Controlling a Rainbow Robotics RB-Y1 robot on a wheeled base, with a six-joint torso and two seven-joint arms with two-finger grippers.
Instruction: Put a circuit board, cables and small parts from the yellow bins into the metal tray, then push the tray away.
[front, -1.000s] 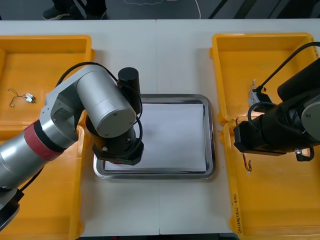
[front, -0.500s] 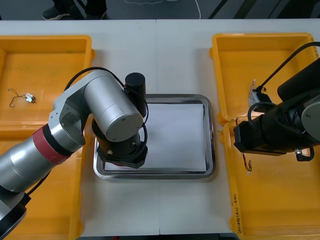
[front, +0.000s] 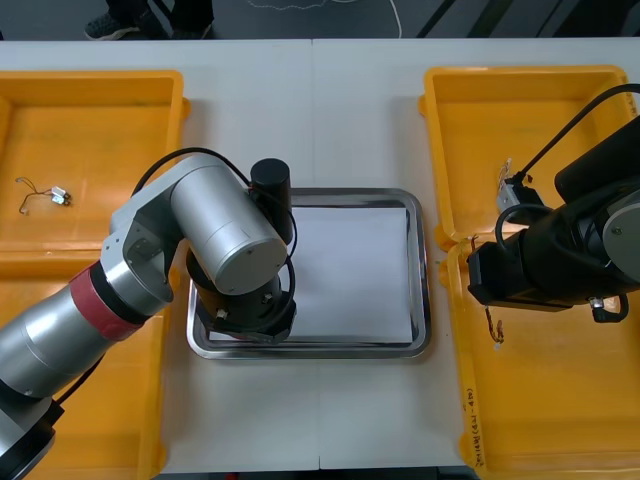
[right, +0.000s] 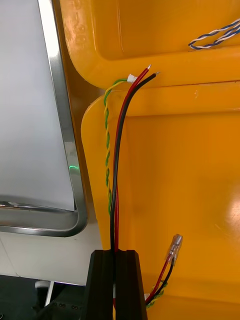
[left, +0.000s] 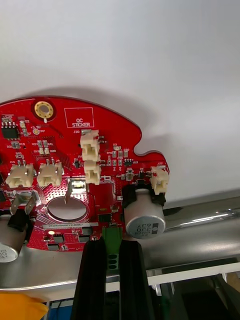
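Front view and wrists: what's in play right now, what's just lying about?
In play: round red circuit board, pinched by the left gripper over the metal tray; red, black and yellow-green cables, pinched by the right gripper over the near right bin.
Lying about: twisted blue and white cable in the far right bin; thin wire in the far left bin.

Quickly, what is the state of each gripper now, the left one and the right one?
Left gripper: closed on the red circuit board, over the metal tray.
Right gripper: closed on the cables, over a yellow bin.
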